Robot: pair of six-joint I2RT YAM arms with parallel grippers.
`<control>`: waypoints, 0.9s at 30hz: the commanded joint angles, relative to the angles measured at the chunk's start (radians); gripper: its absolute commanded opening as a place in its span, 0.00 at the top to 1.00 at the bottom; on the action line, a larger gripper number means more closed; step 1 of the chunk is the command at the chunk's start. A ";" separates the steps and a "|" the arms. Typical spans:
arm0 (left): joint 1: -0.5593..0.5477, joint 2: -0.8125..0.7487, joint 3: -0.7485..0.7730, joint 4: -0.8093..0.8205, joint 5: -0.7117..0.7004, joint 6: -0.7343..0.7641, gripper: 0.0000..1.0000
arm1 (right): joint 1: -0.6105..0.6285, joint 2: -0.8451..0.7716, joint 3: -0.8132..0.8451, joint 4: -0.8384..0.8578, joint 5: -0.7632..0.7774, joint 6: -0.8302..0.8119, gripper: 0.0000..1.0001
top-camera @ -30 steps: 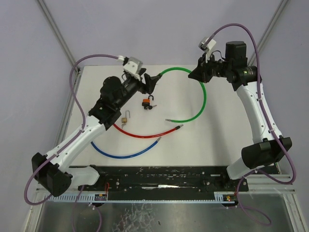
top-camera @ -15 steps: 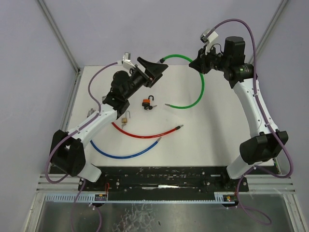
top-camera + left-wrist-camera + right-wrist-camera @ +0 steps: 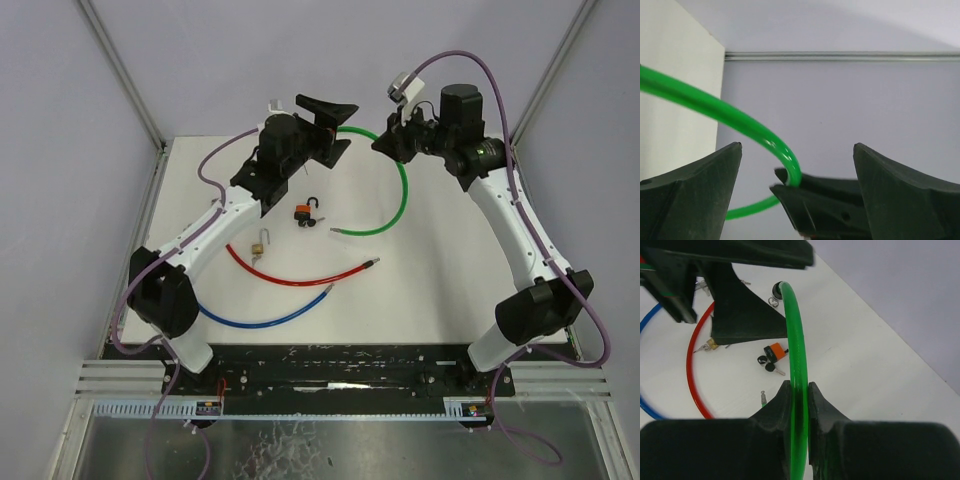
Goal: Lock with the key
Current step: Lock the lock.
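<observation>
L hand [image 3: 334, 127] swung up + right, off from over orange padlock [image 3: 302, 211], now nose-to-nose w/ R hand [image 3: 384, 142]. L jaws went part-closed -> wide apart. L arm reached out farther from base. R hand shifted left, dragging green cable [image 3: 403, 195] along; cable's free end [image 3: 335, 230] slid left toward padlock.
</observation>
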 commanded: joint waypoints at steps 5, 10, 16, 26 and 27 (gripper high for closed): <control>-0.002 0.019 0.022 -0.089 -0.069 -0.057 0.24 | 0.064 -0.114 -0.030 0.054 0.030 -0.072 1.00; -0.002 0.003 -0.020 0.018 -0.039 -0.054 0.62 | 0.104 -0.139 -0.077 0.040 0.073 -0.133 1.00; -0.003 -0.067 -0.117 0.231 -0.016 0.024 1.00 | 0.106 -0.171 -0.105 -0.024 -0.046 -0.205 0.98; 0.081 -0.093 -0.296 0.915 0.403 0.318 1.00 | -0.021 -0.234 -0.052 -0.149 -0.438 -0.137 0.34; 0.093 -0.084 -0.295 0.961 0.476 0.359 1.00 | -0.049 -0.246 -0.053 -0.150 -0.487 -0.116 0.30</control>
